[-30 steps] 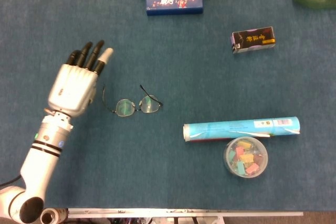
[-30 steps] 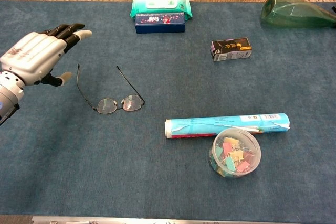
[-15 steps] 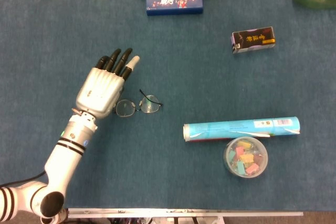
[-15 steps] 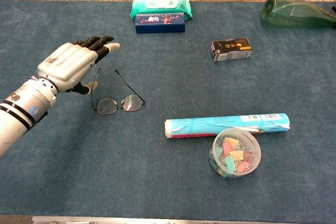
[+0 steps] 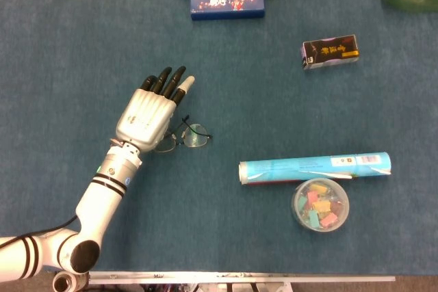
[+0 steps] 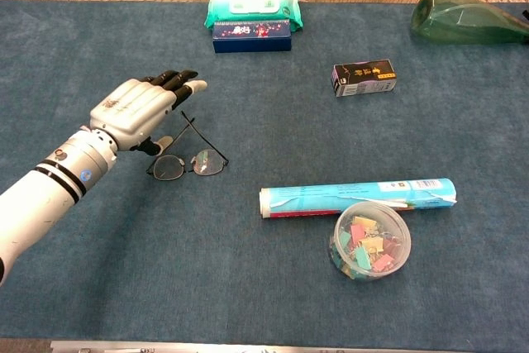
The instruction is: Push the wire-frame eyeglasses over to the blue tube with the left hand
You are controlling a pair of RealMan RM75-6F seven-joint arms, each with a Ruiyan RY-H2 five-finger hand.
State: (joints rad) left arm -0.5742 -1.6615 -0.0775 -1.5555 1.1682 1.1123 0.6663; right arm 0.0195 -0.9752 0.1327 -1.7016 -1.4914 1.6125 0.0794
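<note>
The left hand (image 5: 149, 115) is flat and holds nothing, its fingers (image 6: 178, 80) stretched out close together and pointing away from the robot. It sits over the left side of the eyeglasses (image 6: 188, 161), hiding one lens in the head view. The eyeglasses lie on the blue worktop (image 5: 82, 46), well apart from the blue tube (image 5: 315, 167) to their right. A round tub of clips (image 5: 320, 204) touches the tube's near side.
</note>
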